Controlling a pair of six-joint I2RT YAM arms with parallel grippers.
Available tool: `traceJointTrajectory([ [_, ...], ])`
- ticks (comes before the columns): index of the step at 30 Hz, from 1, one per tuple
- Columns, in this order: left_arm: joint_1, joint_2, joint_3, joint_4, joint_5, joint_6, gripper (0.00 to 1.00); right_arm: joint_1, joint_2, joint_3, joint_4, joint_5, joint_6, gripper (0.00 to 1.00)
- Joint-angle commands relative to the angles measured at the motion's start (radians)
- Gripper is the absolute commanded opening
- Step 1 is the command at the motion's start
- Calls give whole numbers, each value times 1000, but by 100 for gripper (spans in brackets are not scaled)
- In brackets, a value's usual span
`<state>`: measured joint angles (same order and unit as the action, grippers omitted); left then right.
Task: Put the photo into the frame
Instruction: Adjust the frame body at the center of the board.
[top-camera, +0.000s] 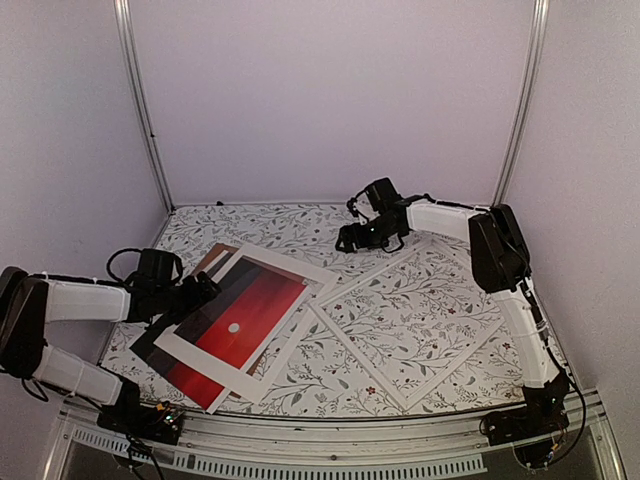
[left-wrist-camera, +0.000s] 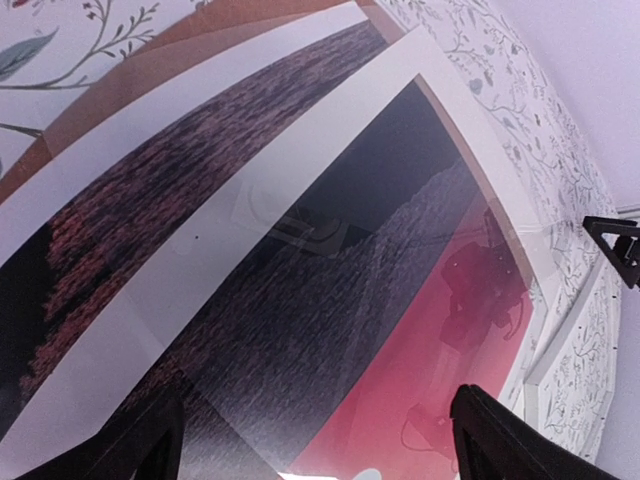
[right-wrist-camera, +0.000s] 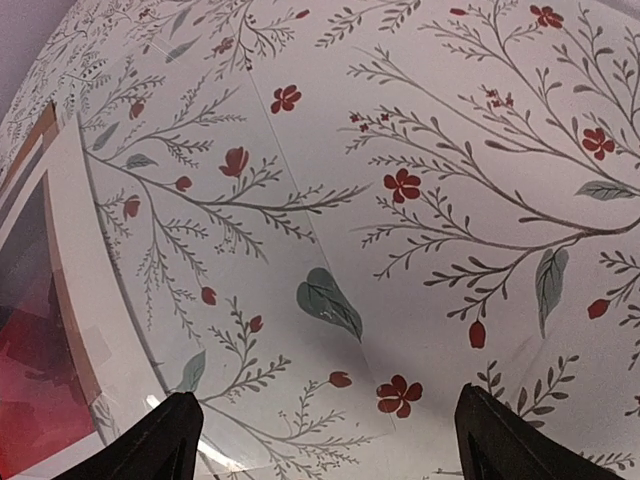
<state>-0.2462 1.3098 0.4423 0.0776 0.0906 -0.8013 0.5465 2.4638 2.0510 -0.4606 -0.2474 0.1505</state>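
Note:
The photo (top-camera: 250, 310), a red sunset with a small white sun, lies flat on the left of the table. A white window mat (top-camera: 300, 268) lies across it. My left gripper (top-camera: 203, 290) hangs open just above the photo's left edge; in its wrist view the dark sea and red sky of the photo (left-wrist-camera: 330, 300) fill the space between the spread fingers (left-wrist-camera: 500, 435). The frame (top-camera: 455, 355), thin and white with a clear pane, lies flat on the right. My right gripper (top-camera: 350, 238) is open and empty near the frame's far left corner, low over the flowered cloth (right-wrist-camera: 420, 200).
A brown backing board (top-camera: 213, 255) pokes out from under the mat at the far left. The right wrist view catches the mat's edge (right-wrist-camera: 80, 260) and a bit of red print (right-wrist-camera: 30, 400). Metal posts (top-camera: 140, 100) and white walls close in the table.

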Motion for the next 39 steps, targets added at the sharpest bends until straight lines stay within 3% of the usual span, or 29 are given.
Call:
traceJointTrajectory([
  [1,0,27,-7,62,29,-30,95,0,82,88,-54,-44,25,91],
  [7,-20,70,-6,97,35,-39,94,0,105,73,-64,-69,43,88],
  [14,-24,117,-13,145,59,-43,94,-2,-18,-110,4,-87,30,88],
  [27,-31,104,-71,225,52,-80,94,17,-14,-122,-3,-196,25,82],
  [33,-25,126,-53,245,49,-83,94,27,-111,-262,85,-239,55,77],
  [39,-17,80,-52,220,-4,-97,94,25,-200,-323,143,-107,80,81],
])
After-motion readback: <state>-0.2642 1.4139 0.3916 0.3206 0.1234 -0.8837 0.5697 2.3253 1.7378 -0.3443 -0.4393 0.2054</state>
